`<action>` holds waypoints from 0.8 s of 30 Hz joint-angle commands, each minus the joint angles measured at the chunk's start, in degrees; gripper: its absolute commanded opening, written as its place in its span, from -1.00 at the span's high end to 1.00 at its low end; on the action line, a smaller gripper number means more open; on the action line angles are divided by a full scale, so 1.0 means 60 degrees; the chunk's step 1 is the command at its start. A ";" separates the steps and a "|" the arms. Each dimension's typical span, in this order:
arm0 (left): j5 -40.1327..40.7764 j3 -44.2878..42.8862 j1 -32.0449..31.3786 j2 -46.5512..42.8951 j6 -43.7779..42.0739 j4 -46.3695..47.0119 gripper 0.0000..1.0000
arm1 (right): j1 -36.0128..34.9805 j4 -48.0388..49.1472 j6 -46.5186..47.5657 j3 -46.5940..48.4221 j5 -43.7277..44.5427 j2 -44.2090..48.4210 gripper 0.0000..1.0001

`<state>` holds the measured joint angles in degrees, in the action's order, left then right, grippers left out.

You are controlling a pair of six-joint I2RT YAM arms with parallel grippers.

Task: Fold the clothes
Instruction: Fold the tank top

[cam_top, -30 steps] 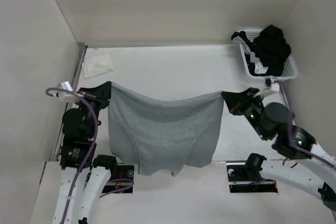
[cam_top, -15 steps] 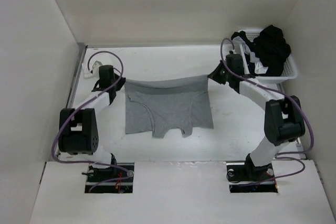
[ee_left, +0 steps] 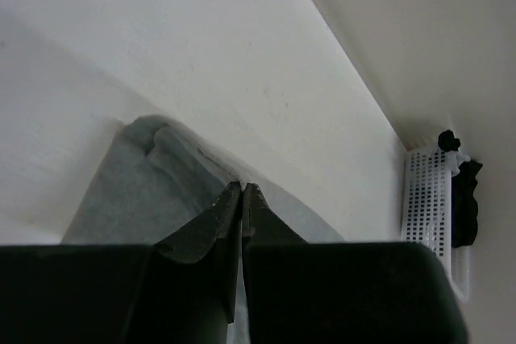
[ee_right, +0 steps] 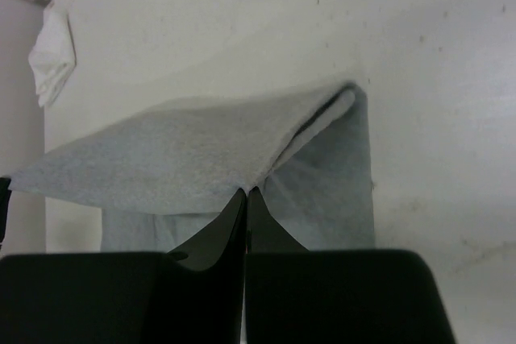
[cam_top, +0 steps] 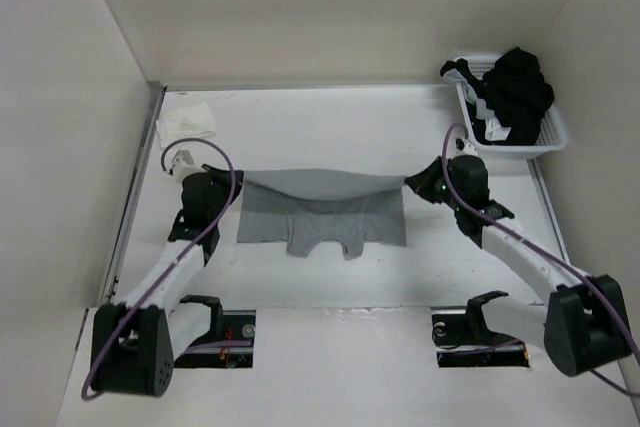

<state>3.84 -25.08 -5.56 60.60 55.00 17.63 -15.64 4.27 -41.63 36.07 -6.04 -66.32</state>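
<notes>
I have the grey top in the middle of the table, with one edge lifted off it. The left gripper is clamped on one end of that edge and the right gripper on the other. Its long axis runs straight across the table from arm to arm, so neither arm is nearer; each owns its own corner. From both grippers the rest of the top lies flat toward the arm bases, so I judge the coming move depends on carrying the edge in that direction, both ends level. The overhead view gives me the whole span, a slight sag in the middle and the notched near hem, but not the pinch itself. The left wrist view shows the fingertips pressed together on a bunched corner, with the basket off to the side. The right wrist view shows the fabric doubled over at the fold and the white cloth well apart in the far corner.
</notes>
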 commanded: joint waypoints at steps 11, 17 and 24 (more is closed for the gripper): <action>-0.0785 0.2172 0.0231 -0.6128 0.0076 -0.3740 0.98 | -0.1954 -0.2322 -0.1877 -0.3199 0.1710 0.4826 1.00; -0.0698 0.2890 0.0714 -0.6599 0.0339 -0.5120 0.82 | -0.2659 -0.2968 -0.3007 -0.3536 0.2178 0.4888 0.95; -0.0801 0.2277 0.1419 -0.6614 0.0164 -0.4946 0.20 | -0.2719 -0.2429 -0.2308 -0.3274 0.2868 0.4597 -0.14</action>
<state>-0.73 -7.68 2.92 21.89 56.40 -14.04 -31.66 -13.41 -57.56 14.41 7.84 -37.50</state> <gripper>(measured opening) 0.393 0.547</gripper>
